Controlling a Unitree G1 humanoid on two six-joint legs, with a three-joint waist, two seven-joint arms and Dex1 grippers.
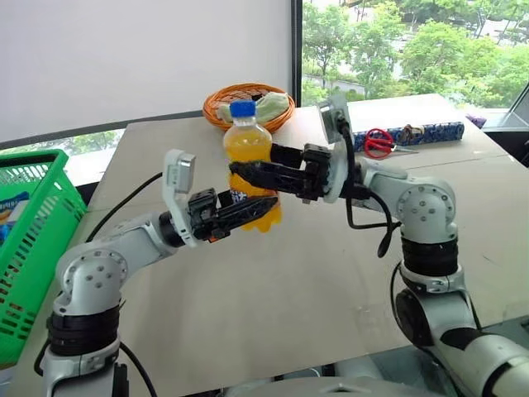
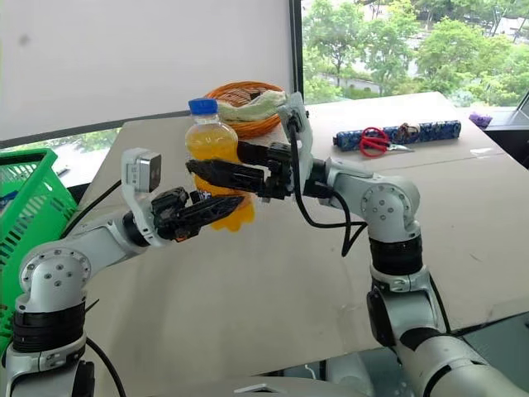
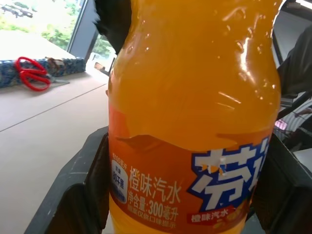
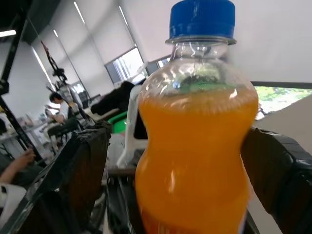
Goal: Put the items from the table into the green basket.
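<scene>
At the far left stands the bright green lattice-sided plastic basket (image 1: 33, 240). The left gripper (image 1: 248, 211) is clamped on the lower, labelled part of the small orange soda bottle with blue cap (image 1: 248, 141), held upright above the pale grey-beige board table (image 1: 273, 306). To its right, the right gripper (image 1: 256, 175) flanks the waist, fingers spread, apparently clear. Judged rigid, full, fairly heavy, smooth; grip on the lower part. Label reads "橙味汽水", "300毫升".

The table (image 1: 273, 281) bears an orange wicker bowl (image 1: 248, 101), red scissors (image 1: 378, 142) and a blue patterned roll (image 1: 430, 132).
</scene>
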